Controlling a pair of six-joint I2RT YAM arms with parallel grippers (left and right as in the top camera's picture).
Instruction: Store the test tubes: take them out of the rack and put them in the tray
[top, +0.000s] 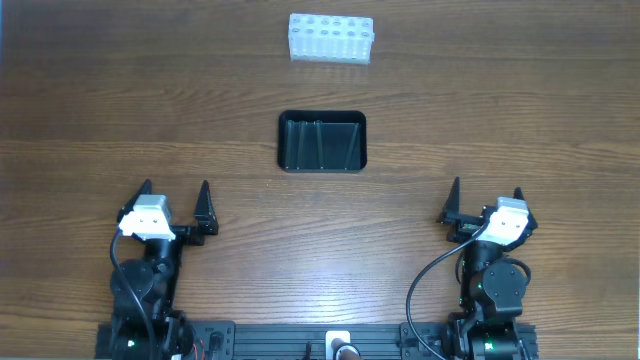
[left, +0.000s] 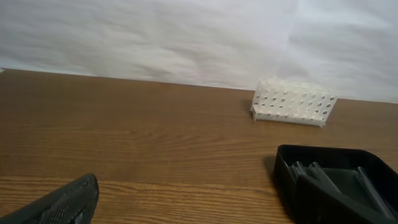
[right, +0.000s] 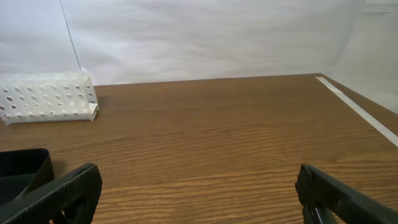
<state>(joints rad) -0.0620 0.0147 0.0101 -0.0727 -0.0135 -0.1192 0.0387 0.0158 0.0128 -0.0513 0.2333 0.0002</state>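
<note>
The test tube rack (top: 331, 38) is white and sits at the far side of your brown table (top: 100, 100), a little right of the middle. It is full of small round holes. You can see no tubes in it.

Your black tray (top: 281, 142) sits nearer to the arms than the rack, with bare table between the two. They do not touch. Clear test tubes lie loose inside the tray.

Your left gripper (top: 176, 186) is near its own base, on the left side and well apart from the tray. Its fingers are spread wide and hold nothing. In the left wrist view you can see two dark fingers (left: 62, 200) low down, with the rack (left: 292, 102) and tray (left: 323, 150) farther off.

Your right gripper (top: 487, 187) is near its base on the right side. Its fingers (right: 62, 193) are spread wide too, and hold nothing. From there you can see the rack (right: 48, 98) and a corner of the tray (right: 22, 163).
</note>
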